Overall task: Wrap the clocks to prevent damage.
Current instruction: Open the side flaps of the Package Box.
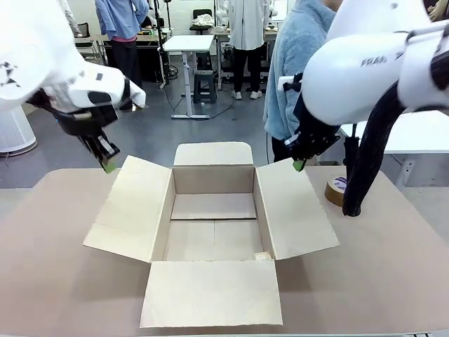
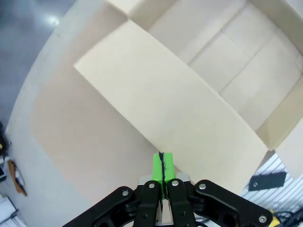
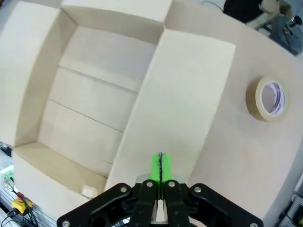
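Left claw (image 1: 109,166) and right claw (image 1: 299,165): both pinched shut, green pads together, nothing held.
Left one hangs over the outer edge of the box's (image 1: 133,210) left flap, right one over the far corner of the right flap. Box open on the table (image 1: 56,267), all four flaps out, small pale scrap (image 1: 262,255) in its near right corner. Tape roll (image 1: 337,191) on the table right of the box, not touching. Clocks: can't tell where.

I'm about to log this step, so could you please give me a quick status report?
Left gripper shut, empty, over left flap. Right gripper shut, empty, over right flap. Cardboard box open; tape roll at its right.
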Tool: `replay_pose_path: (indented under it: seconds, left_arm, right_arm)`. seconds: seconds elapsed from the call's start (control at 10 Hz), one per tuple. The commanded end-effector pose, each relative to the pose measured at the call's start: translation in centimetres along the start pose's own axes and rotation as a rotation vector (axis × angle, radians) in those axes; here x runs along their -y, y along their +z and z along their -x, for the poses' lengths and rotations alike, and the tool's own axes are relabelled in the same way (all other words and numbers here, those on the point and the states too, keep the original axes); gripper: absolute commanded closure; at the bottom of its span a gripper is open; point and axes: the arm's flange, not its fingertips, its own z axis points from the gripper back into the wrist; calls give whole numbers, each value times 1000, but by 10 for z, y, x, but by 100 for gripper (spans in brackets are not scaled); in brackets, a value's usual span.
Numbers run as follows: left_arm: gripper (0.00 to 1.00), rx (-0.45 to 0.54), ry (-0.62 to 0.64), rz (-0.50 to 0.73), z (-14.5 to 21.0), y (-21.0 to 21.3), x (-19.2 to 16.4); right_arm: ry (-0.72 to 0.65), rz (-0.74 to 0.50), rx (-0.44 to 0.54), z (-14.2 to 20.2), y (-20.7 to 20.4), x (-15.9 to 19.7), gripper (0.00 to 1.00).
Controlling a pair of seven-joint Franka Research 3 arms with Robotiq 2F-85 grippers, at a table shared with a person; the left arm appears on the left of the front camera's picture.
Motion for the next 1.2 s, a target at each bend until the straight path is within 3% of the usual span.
replay_pose_path:
  seconds: [0.0, 0.1, 0.4, 0.5, 0.7, 1.1]
  left_arm:
    - [100, -51, 3, 118, -8, 6, 0]
    - [100, 0, 0, 0, 0, 0, 0]
    - [100, 0, 0, 0, 0, 0, 0]
    - [99, -24, -4, 28, -2, -2, 1]
    - [99, -80, 71, 51, -18, -29, 10]
    - [99, -111, 261, -19, -27, -75, 15]
  right_arm:
    - [94, -19, -10, -10, -8, -8, 99]
    - [0, 0, 0, 0, 0, 0, 99]
    - [24, 1, -18, -2, -8, -3, 99]
    - [-44, 52, -52, -2, -26, -7, 99]
    - [-253, 135, -103, -6, -60, -8, 99]
    - [-369, 91, -118, 3, -98, 9, 99]
